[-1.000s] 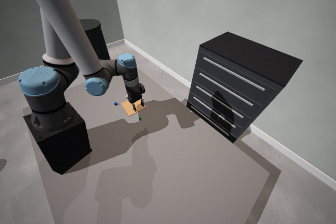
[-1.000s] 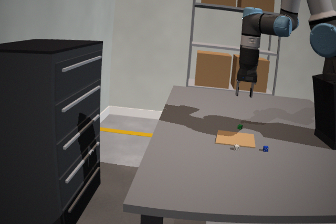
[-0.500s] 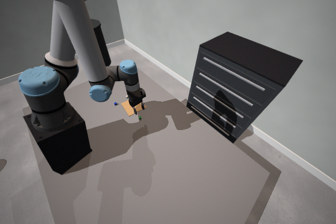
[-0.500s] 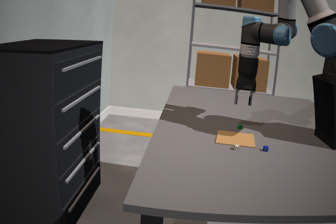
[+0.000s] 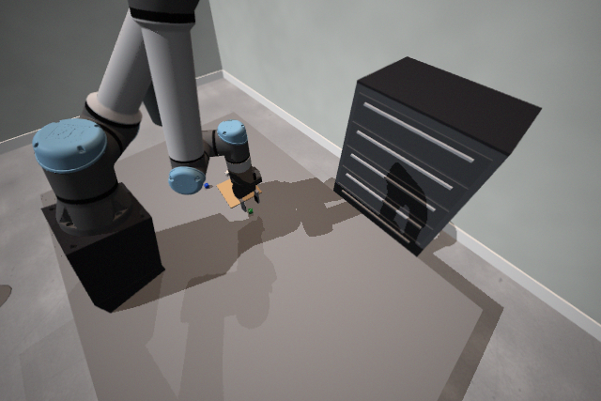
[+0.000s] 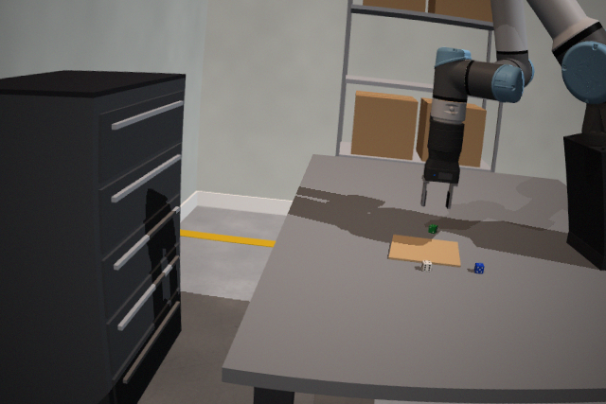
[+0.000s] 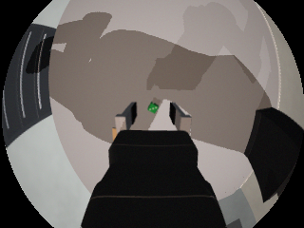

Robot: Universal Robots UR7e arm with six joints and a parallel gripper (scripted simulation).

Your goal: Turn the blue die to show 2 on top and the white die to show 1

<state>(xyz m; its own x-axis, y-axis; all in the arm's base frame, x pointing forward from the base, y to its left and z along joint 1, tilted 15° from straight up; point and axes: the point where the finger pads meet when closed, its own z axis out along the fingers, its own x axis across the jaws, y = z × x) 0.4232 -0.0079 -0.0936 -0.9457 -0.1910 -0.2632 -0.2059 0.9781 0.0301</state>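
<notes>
The orange mat (image 5: 225,194) (image 6: 416,254) lies flat on the table. The green die (image 5: 250,210) (image 6: 432,229) (image 7: 153,107) is on the table just off the mat. The white die (image 6: 426,266) is at the mat's opposite edge; in the top view it is small beside the gripper. The blue die (image 5: 207,185) (image 6: 479,268) is on the table off the mat's corner. The numbers on top are too small to read surely. My gripper (image 5: 250,202) (image 6: 436,204) (image 7: 153,108) is open and empty, pointing down above the table near the green die.
The grey table (image 5: 310,309) (image 6: 371,331) carries the arm's black base (image 5: 106,251). A dark drawer cabinet (image 5: 417,159) (image 6: 93,223) stands beside the table. Shelves with brown boxes (image 6: 383,126) stand behind it. The arm's shadow falls across the green die and part of the mat.
</notes>
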